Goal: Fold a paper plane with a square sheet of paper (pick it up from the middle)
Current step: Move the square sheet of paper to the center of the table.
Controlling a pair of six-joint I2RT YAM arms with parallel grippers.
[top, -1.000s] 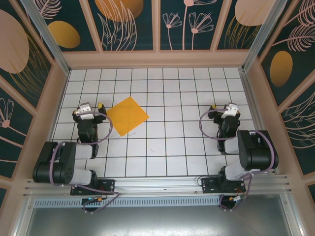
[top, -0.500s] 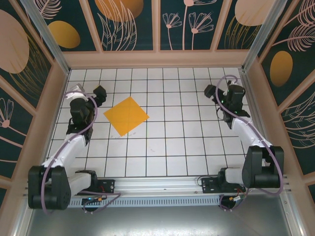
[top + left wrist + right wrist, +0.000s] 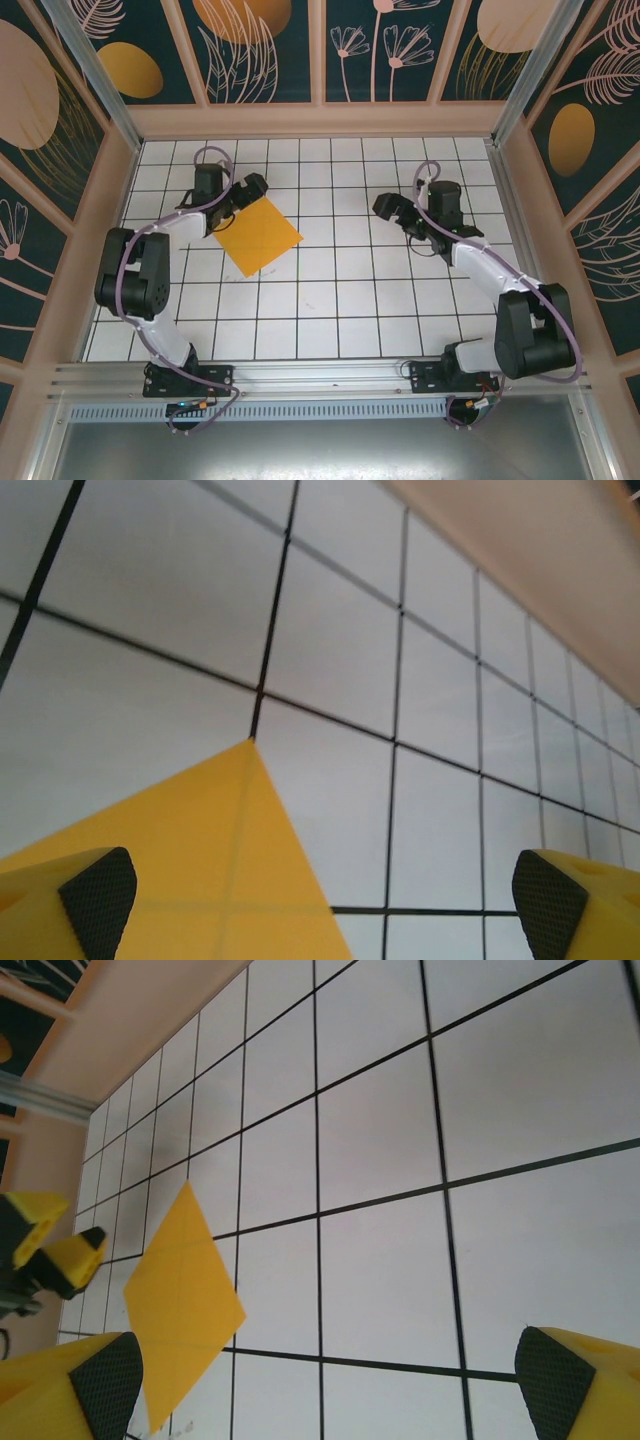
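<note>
Both arms have swung out from their folded rest and now reach across the bench (image 3: 340, 300) toward the square sheet of paper (image 3: 260, 236), which has not moved. It lies flat and unfolded, turned corner-on. The left hand (image 3: 244, 192) sits at the sheet's far corner, jaws spread wide and holding nothing. The right hand (image 3: 392, 207) is equally wide and empty, well off to the sheet's right and pointing toward it. We judge this to be the opening approach — no grasp, no crease, and the pick-up from the sheet's middle not yet made.
</note>
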